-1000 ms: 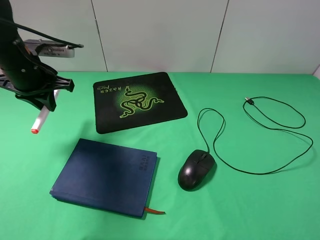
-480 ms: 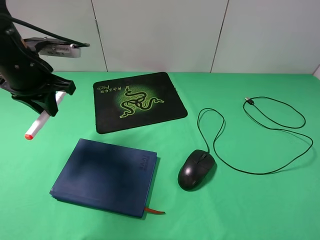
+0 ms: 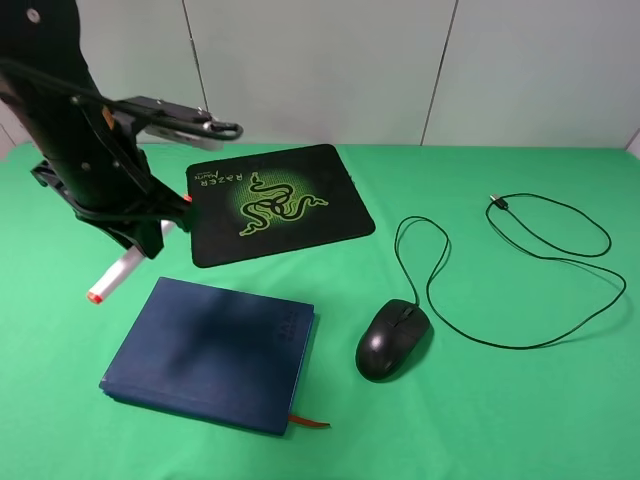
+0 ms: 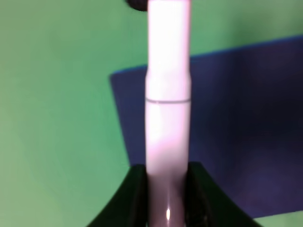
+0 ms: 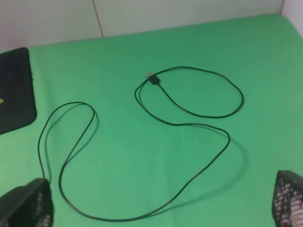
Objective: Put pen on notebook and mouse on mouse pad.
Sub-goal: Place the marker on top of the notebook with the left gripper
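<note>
The left gripper [image 3: 148, 232], jaws pinching the thick white orange-tipped pen [image 3: 112, 280], hangs near the desk's left edge, by the dark blue hardcover notebook's [image 3: 215, 350] far corner. Released tilted, the cylinder may roll off. The right gripper's [image 5: 156, 208] jaws are spread wide.

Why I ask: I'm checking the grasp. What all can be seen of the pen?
The pen is a thick white cylinder, plastic-looking, with a thin seam ring round its body and an orange-red tip at its lower end. The left gripper, shut, clamps its middle; nothing else touches it. It hangs tilted in the air, low tip pointing left, near the far left corner of the notebook, not resting on it.
</note>
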Controlling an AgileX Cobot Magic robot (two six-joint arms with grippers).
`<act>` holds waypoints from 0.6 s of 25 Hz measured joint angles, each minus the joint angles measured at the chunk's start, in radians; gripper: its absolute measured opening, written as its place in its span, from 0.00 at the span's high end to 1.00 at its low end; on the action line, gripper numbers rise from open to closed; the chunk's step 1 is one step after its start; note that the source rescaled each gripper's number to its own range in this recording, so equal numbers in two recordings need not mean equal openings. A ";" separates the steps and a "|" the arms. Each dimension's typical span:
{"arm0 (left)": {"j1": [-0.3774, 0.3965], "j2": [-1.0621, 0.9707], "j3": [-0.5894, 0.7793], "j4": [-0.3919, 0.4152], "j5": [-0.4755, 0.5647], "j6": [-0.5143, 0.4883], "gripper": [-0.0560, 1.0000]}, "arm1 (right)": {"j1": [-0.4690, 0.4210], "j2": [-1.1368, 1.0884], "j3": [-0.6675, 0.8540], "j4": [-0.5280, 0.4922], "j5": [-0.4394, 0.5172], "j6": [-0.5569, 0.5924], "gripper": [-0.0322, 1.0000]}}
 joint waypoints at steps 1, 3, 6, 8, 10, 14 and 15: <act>-0.012 0.000 0.013 0.000 -0.013 0.000 0.94 | 0.000 0.000 0.000 0.000 0.000 0.000 0.00; -0.042 0.000 0.038 0.000 -0.037 0.000 0.94 | 0.000 0.000 0.000 0.000 0.000 0.000 0.00; -0.082 0.000 0.074 -0.003 -0.069 -0.007 0.94 | 0.000 0.000 0.000 0.000 0.000 0.000 0.00; -0.107 0.000 0.096 -0.003 -0.095 -0.023 0.94 | 0.000 0.000 0.000 0.000 0.000 0.000 0.00; -0.134 0.000 0.119 -0.004 -0.118 -0.036 0.94 | 0.000 0.000 0.000 0.000 0.000 0.000 0.00; -0.182 -0.001 0.159 -0.007 -0.166 -0.078 0.94 | 0.000 0.000 0.000 0.000 0.000 0.000 0.00; -0.190 -0.001 0.171 -0.008 -0.179 -0.089 0.94 | 0.000 0.000 0.000 0.000 0.000 0.000 0.00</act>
